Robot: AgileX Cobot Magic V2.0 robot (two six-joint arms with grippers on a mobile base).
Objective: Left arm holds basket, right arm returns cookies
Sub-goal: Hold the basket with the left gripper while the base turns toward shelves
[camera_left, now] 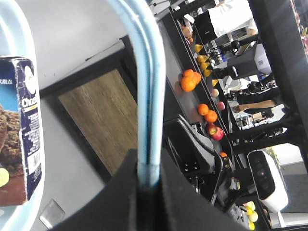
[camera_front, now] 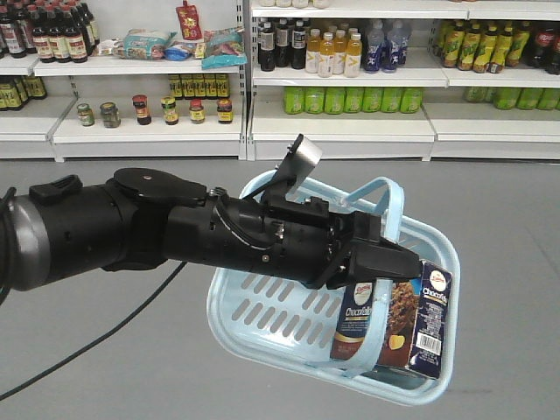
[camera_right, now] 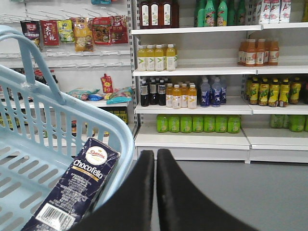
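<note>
Cookies (camera_right: 72, 192) inside basket (camera_right: 57, 125), just beside right hand (camera_right: 155, 161), clenched empty; left hand (camera_front: 378, 255) grasping basket handle.

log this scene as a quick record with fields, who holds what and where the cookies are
basket: light blue, tilted, held off the floor
left pincer: shut on the basket's handle
cookies: navy Chocofello box leaning inside the basket
right pincer: shut, empty, just outside the basket rim
background: stocked store shelves
</note>
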